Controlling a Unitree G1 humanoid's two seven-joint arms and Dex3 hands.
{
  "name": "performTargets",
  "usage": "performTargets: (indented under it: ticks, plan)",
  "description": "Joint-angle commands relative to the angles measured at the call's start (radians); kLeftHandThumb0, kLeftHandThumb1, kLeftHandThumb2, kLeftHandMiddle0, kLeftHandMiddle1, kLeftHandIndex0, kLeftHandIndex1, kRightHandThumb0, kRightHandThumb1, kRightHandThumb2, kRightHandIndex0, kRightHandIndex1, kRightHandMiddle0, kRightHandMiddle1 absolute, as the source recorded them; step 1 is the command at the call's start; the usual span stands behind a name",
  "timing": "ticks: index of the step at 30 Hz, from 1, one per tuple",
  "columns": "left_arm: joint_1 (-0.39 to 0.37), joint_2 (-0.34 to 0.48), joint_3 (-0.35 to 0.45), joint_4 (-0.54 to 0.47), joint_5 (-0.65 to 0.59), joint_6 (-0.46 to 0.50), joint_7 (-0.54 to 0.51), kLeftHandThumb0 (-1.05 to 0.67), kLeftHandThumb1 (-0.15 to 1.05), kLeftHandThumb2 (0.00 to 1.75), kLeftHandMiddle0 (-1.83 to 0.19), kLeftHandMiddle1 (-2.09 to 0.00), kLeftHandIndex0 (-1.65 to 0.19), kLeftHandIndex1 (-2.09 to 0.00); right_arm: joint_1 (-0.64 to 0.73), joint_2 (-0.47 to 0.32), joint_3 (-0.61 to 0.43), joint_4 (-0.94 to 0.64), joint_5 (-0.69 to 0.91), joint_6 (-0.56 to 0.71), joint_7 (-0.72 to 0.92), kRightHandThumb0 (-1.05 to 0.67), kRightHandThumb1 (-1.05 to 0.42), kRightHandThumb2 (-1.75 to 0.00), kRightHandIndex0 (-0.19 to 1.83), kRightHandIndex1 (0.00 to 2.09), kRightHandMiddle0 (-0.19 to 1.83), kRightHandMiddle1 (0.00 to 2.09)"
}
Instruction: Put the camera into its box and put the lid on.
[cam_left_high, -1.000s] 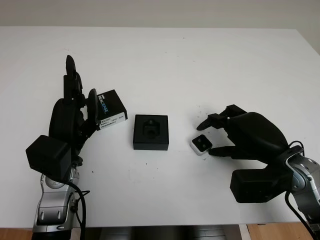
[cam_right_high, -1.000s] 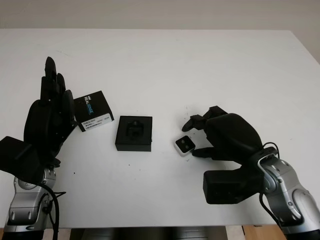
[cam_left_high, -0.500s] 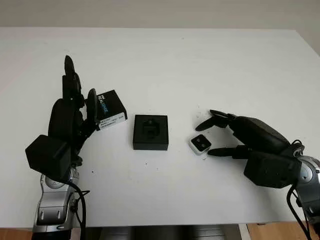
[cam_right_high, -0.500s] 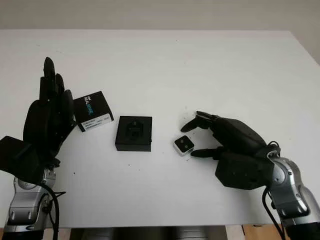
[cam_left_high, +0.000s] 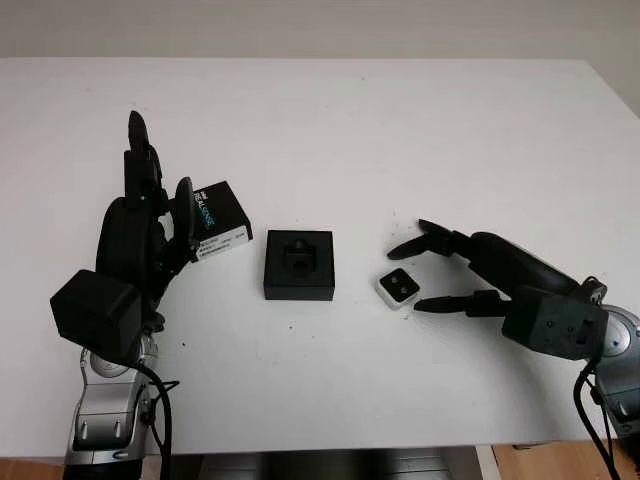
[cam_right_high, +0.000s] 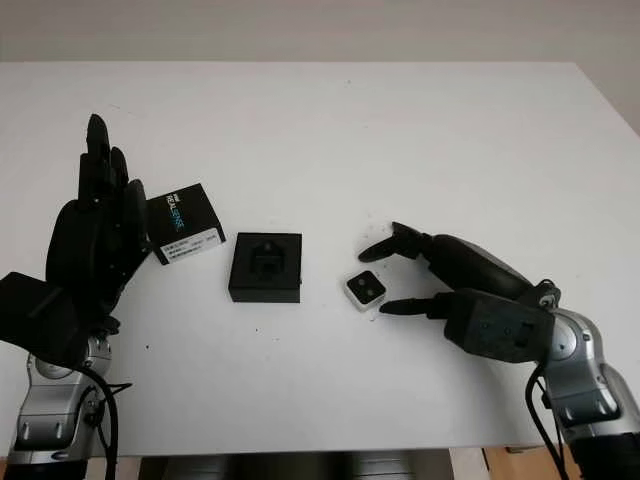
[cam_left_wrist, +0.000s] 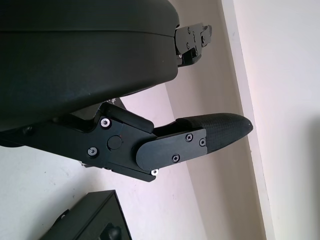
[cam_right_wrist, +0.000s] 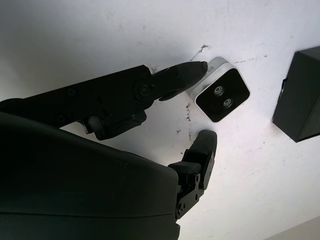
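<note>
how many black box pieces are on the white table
2. The open square black box base sits at the table's middle, just left of the small white-edged camera. The black printed lid lies further left, right beside the open left hand. Nothing seems hidden.

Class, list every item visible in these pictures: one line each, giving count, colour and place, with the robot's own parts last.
camera: one, white body with black face, on the table to the right of the open box, between the right hand's fingertips.
open box: one, black, table centre, moulded insert showing.
lid: one, black with white label, left of the box, beside the left hand.
table: one, white.
left hand: one, black, open, upright at the table's left.
right hand: one, black, open, low at the camera's right.
</note>
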Motion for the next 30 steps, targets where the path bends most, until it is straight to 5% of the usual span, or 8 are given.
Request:
performTargets:
  ticks: [1, 13, 30]
  plan:
    - [0.004, 0.002, 0.002, -0.013, 0.003, -0.003, 0.001, -0.72, 1.05, 0.65, 0.19, 0.0, 0.19, 0.0, 0.001, 0.009, 0.006, 0.022, 0.012, 0.0, 0.009, -0.52, -0.94, -0.05, 0.01, 0.03, 0.25, 0.57]
    - [0.003, -0.006, -0.005, -0.017, 0.005, 0.002, 0.01, -0.74, 1.05, 0.65, 0.19, 0.0, 0.19, 0.0, 0.023, 0.058, -0.002, 0.014, 0.03, 0.0, -0.055, -0.44, -0.94, -0.05, 0.02, 0.06, 0.36, 0.62]
    - [0.004, -0.002, -0.007, -0.018, 0.01, 0.001, 0.006, -0.71, 1.05, 0.68, 0.19, 0.0, 0.19, 0.0, 0.013, 0.075, 0.007, 0.096, 0.048, -0.106, -0.058, -0.38, -1.0, -0.06, 0.02, 0.05, 0.24, 1.12]
